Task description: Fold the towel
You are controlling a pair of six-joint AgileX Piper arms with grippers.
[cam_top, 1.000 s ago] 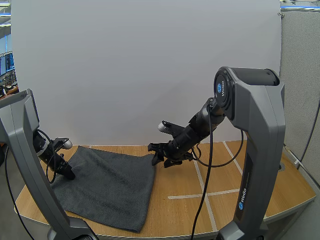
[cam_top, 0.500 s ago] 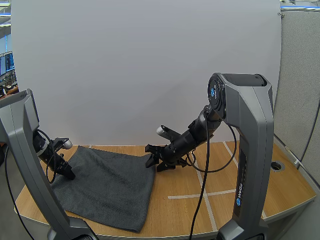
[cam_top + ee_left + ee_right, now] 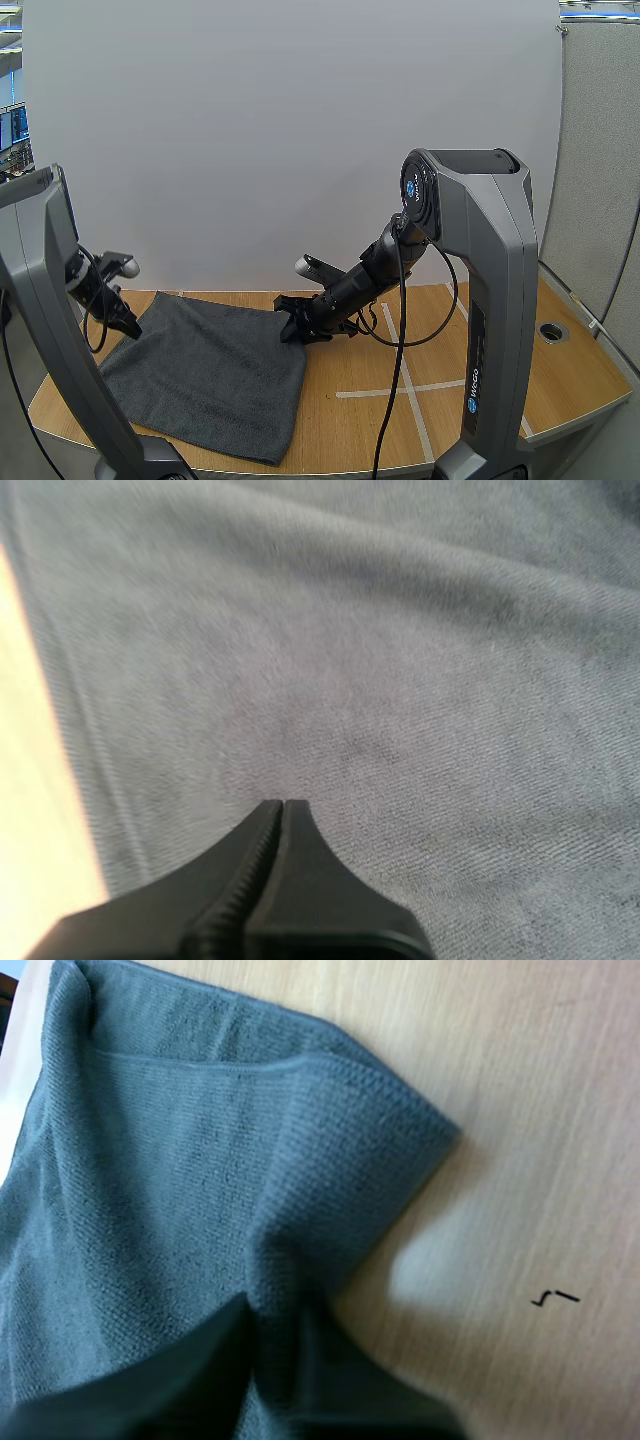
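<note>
towel dark grey, lying spread on left half of counter | right pincer at the towel's far right corner, clenched on a raised fold of the cloth, tips pinching it | left pincer at the towel's far left edge, fingers pressed together with nothing between them, over the cloth

Left pincer — closed into one dark wedge — hangs over the towel, near its edge beside the table.
</note>
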